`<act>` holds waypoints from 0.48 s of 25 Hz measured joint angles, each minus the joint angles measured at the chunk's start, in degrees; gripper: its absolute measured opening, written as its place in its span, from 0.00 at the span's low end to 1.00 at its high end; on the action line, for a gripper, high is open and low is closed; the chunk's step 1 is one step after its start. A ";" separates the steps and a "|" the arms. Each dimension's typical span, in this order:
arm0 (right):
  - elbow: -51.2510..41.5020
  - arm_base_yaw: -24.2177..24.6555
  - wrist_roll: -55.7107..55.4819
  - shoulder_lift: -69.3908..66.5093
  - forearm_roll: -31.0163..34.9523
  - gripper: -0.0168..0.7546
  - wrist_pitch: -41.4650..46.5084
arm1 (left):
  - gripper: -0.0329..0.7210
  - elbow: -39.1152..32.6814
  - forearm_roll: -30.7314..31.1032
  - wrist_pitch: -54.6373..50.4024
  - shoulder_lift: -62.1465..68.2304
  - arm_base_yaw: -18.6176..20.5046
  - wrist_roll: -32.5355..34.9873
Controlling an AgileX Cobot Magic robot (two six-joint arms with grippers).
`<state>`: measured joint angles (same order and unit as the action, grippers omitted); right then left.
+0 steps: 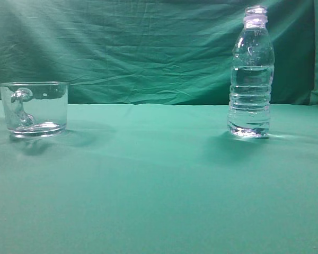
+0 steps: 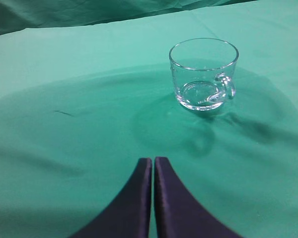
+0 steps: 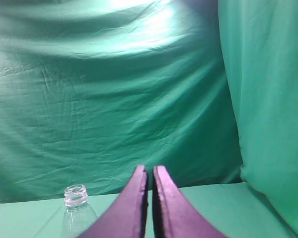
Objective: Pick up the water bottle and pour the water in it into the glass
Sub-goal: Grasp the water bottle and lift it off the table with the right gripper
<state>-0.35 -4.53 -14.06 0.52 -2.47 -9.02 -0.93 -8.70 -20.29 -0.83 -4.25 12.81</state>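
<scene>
On the left of the bench — draped in smooth green cloth — the glass stands upright, a short, straight-walled clear mug with a thick base and curved handle. Well apart to the right stands the water bottle, clear ribbed plastic, uncapped, water filling roughly its lower half. The left gripper and right gripper — dark, tapered — hold nothing, jaws pressed together.
</scene>
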 joint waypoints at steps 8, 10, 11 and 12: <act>18.88 0.00 -0.21 -8.53 0.00 0.02 16.92 | 0.04 0.00 0.00 0.00 0.00 0.00 0.00; 21.17 0.00 -0.21 -11.15 0.00 0.02 19.08 | 0.04 0.00 0.00 0.00 0.00 0.00 0.00; 21.69 0.00 -0.21 -12.19 0.00 0.02 19.18 | 0.04 0.00 0.00 0.00 0.00 0.00 0.00; 21.81 0.00 -0.21 -13.50 0.29 0.02 19.18 | 0.04 0.00 0.00 0.00 0.00 0.00 0.00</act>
<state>21.46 -4.53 -14.27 -12.98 -2.17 10.16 -0.93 -8.70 -20.29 -0.83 -4.25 12.81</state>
